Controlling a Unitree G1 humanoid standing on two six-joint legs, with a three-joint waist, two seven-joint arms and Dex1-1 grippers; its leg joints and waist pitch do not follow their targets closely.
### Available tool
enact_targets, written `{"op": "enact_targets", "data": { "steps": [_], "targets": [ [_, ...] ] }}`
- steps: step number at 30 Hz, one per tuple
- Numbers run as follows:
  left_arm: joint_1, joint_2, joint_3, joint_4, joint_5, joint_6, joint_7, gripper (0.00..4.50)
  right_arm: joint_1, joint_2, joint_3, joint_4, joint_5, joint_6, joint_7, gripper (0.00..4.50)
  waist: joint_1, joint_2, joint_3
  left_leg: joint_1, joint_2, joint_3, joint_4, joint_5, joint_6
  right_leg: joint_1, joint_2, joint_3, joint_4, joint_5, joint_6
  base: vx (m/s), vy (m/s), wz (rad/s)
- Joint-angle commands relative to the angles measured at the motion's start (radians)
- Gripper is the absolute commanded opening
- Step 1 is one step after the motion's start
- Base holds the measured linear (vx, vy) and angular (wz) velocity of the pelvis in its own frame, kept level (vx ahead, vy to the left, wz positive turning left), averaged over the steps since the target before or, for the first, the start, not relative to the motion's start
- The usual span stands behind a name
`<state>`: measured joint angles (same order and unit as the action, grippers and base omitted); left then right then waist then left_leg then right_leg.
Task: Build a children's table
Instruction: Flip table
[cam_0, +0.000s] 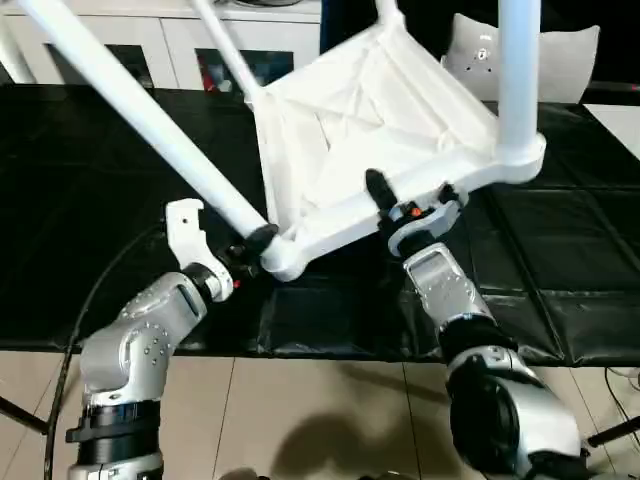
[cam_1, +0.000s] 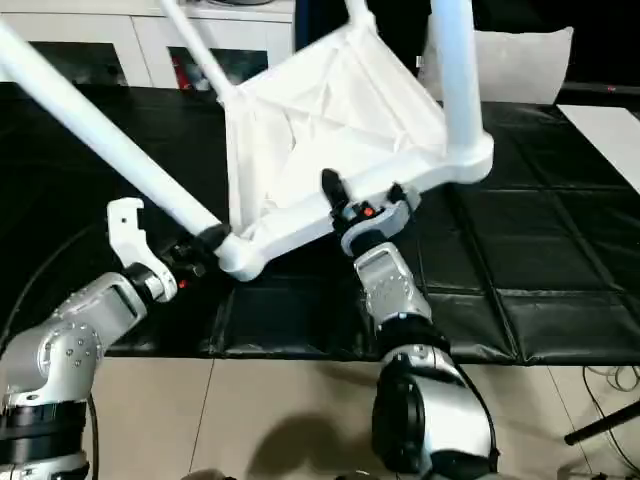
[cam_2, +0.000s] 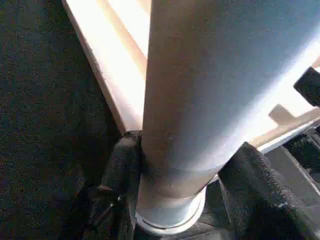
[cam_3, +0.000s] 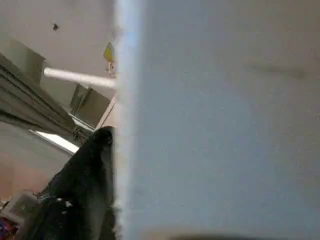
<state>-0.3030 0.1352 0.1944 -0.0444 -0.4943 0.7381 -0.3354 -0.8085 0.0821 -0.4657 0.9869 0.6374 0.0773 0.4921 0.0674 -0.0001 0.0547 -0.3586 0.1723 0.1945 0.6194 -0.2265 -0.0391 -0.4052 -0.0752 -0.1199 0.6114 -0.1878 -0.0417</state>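
Nearest you, your left tool (cam_0: 262, 243) is closed around the base of a long white leg (cam_0: 140, 120), right where that leg enters the near-left corner socket (cam_0: 282, 259) of the children's table; in the left wrist view its black fingers (cam_2: 120, 165) press both sides of the tube. Just right of it, your right tool (cam_0: 410, 205) sits at the near edge of the tabletop (cam_0: 370, 130), with one black finger (cam_0: 378, 189) lying over the rim; you cannot tell whether it grips or only rests there. The tabletop is upside down and tilted, its ribbed underside facing you, over the black-covered table. A second leg (cam_0: 518, 70) stands up from the near-right corner, and a third (cam_0: 222, 45) rises at the far left. Beyond stands a white cabinet (cam_0: 170, 45).
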Motion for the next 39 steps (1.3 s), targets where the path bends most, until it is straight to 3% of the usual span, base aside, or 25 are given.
{"op": "enact_targets", "data": {
  "steps": [1,9,14,18,20,26,28,31,33,34,35,36,38,39],
  "targets": [
    [0.031,-0.02,-0.074,0.041,-0.02,0.064,-0.044,1.98,-0.071,0.021,0.007,-0.028,0.022,-0.015,0.049,3.31,-0.001,-0.004,-0.071,0.003,0.069,-0.029,-0.07,0.019,0.093,0.06,-0.094,0.075,-0.053,-0.088,-0.223,0.0,0.0,0.0],
    [0.034,-0.008,-0.082,0.047,-0.007,0.052,-0.046,1.98,-0.084,0.011,-0.001,0.018,0.007,-0.036,0.071,2.79,-0.003,-0.001,-0.07,0.004,0.069,-0.028,-0.069,0.007,0.097,0.06,-0.094,0.074,-0.056,-0.107,-0.231,0.0,0.0,0.0],
    [0.031,0.013,-0.104,0.06,0.039,0.014,-0.046,1.98,-0.082,0.008,0.003,0.013,-0.003,-0.048,0.077,2.25,-0.002,0.001,-0.071,0.004,0.07,-0.029,-0.069,0.018,0.106,0.06,-0.094,0.073,-0.055,-0.098,-0.232,0.0,0.0,0.0],
    [0.036,0.039,-0.144,0.063,0.097,-0.052,-0.057,1.98,-0.087,0.003,0.008,0.015,-0.02,-0.069,0.075,2.17,-0.001,0.002,-0.074,0.005,0.07,-0.03,-0.067,0.035,0.111,0.059,-0.093,0.073,-0.05,-0.073,-0.235,0.0,0.0,0.0],
    [0.038,0.044,-0.15,0.068,0.112,-0.092,-0.066,2.54,-0.088,0.0,0.009,0.009,-0.026,-0.085,0.068,2.07,-0.001,0.002,-0.076,0.004,0.07,-0.029,-0.064,0.049,0.118,0.061,-0.094,0.073,-0.046,-0.05,-0.24,0.0,0.0,0.0],
    [0.069,0.081,-0.168,0.036,0.108,-0.129,-0.142,2.73,-0.087,-0.024,-0.003,-0.02,-0.033,-0.122,0.017,2.04,-0.003,0.003,-0.082,-0.002,0.066,-0.029,-0.056,0.095,0.151,0.058,-0.092,0.072,-0.033,0.012,-0.255,0.0,0.0,0.0],
    [0.092,0.107,-0.177,0.023,0.117,-0.169,-0.173,3.15,-0.084,-0.04,-0.01,-0.042,-0.044,-0.151,-0.025,2.04,-0.001,0.004,-0.084,-0.001,0.067,-0.028,-0.054,0.115,0.162,0.053,-0.091,0.072,-0.032,0.027,-0.257,0.0,0.0,0.0],
    [0.134,0.154,-0.197,-0.014,0.121,-0.217,-0.246,3.11,-0.078,-0.067,-0.025,-0.087,-0.046,-0.174,-0.073,2.04,0.003,0.002,-0.09,-0.004,0.064,-0.028,-0.046,0.154,0.179,0.048,-0.087,0.073,-0.02,0.08,-0.263,0.0,0.0,0.0],
    [0.171,0.195,-0.222,-0.067,0.133,-0.258,-0.302,3.36,-0.065,-0.091,-0.025,-0.134,-0.057,-0.177,-0.102,2.03,0.006,-0.002,-0.084,-0.011,0.066,-0.027,-0.045,0.151,0.193,0.044,-0.087,0.073,-0.02,0.073,-0.262,0.0,0.0,0.0],
    [0.179,0.205,-0.228,-0.079,0.139,-0.271,-0.313,3.48,-0.062,-0.096,-0.024,-0.145,-0.061,-0.178,-0.108,2.02,0.01,0.002,-0.08,-0.007,0.068,-0.025,-0.047,0.115,0.185,0.042,-0.087,0.072,-0.026,0.015,-0.25,0.0,0.0,0.0],
    [0.183,0.214,-0.237,-0.089,0.151,-0.285,-0.315,3.48,-0.057,-0.104,-0.022,-0.159,-0.067,-0.177,-0.115,2.02,0.015,-0.003,-0.076,-0.002,0.069,-0.021,-0.05,0.082,0.167,0.038,-0.084,0.074,-0.033,-0.036,-0.237,0.0,0.0,0.0],
    [0.184,0.217,-0.241,-0.092,0.156,-0.29,-0.315,3.54,-0.055,-0.108,-0.02,-0.166,-0.07,-0.177,-0.118,2.01,0.019,0.0,-0.076,0.001,0.069,-0.019,-0.051,0.067,0.155,0.036,-0.083,0.075,-0.034,-0.054,-0.231,0.0,0.0,0.0],
    [0.189,0.248,-0.276,-0.146,0.174,-0.315,-0.347,3.51,-0.031,-0.134,-0.007,-0.225,-0.105,-0.183,-0.159,2.01,0.022,-0.005,-0.073,-0.001,0.07,-0.021,-0.058,0.033,0.113,0.041,-0.084,0.076,-0.037,-0.1,-0.209,0.0,0.0,0.0],
    [0.19,0.254,-0.284,-0.158,0.179,-0.321,-0.354,3.74,-0.024,-0.14,-0.004,-0.24,-0.113,-0.185,-0.169,2.0,0.023,-0.004,-0.074,-0.002,0.071,-0.023,-0.058,0.038,0.106,0.042,-0.083,0.076,-0.035,-0.097,-0.202,0.0,0.0,0.0]
  ]
}}
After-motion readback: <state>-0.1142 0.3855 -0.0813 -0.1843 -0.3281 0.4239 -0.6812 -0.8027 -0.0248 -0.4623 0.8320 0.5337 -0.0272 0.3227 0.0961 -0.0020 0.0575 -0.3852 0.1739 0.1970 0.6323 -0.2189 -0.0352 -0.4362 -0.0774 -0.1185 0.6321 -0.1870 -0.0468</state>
